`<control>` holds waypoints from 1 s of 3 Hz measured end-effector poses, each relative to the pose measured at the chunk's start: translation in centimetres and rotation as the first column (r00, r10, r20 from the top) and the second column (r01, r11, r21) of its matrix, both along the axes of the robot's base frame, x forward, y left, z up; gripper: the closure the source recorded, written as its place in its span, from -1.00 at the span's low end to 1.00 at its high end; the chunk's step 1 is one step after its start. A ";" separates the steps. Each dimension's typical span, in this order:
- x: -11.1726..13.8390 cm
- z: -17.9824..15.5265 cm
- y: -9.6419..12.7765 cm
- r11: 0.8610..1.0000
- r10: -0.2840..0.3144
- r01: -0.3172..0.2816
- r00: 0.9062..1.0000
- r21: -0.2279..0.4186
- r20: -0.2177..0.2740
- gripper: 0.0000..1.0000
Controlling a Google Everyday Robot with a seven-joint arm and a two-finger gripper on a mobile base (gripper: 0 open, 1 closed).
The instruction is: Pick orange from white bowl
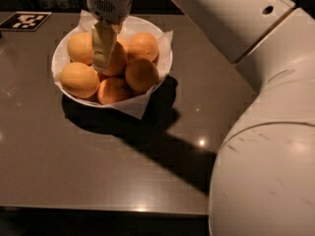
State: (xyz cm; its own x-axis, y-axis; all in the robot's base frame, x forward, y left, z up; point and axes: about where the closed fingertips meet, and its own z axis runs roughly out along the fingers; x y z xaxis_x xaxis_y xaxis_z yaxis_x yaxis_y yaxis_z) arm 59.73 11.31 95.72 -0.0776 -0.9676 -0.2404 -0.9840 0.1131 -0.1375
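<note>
The white bowl (pixel 166 63) lined with white paper stands on the dark table at the back left and holds several oranges. My gripper (pixel 101 67) reaches straight down into the bowl from above. Its tip sits among the fruit, against the left side of the middle orange (pixel 119 60) and between it and the back-left orange (pixel 80 47). Other oranges lie at the front left (pixel 79 79), front (pixel 113 90), right (pixel 141 74) and back right (pixel 143 45). The gripper hides part of the middle orange.
My white arm (pixel 266 166) fills the right side and casts a shadow across the table from the bowl. A black-and-white marker tag (pixel 24 20) lies at the back left corner. The table's front edge (pixel 98 208) runs along the bottom.
</note>
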 end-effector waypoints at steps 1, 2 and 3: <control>0.1 -0.8 -0.1 1.000 -0.006 0.006 1.000 -0.002 -0.022 -0.66; 0.2 -1.8 -0.1 1.000 -0.010 0.010 0.999 -0.002 -0.046 -0.64; 0.3 -2.2 0.1 1.000 0.005 -0.005 0.998 -0.001 -0.056 -0.28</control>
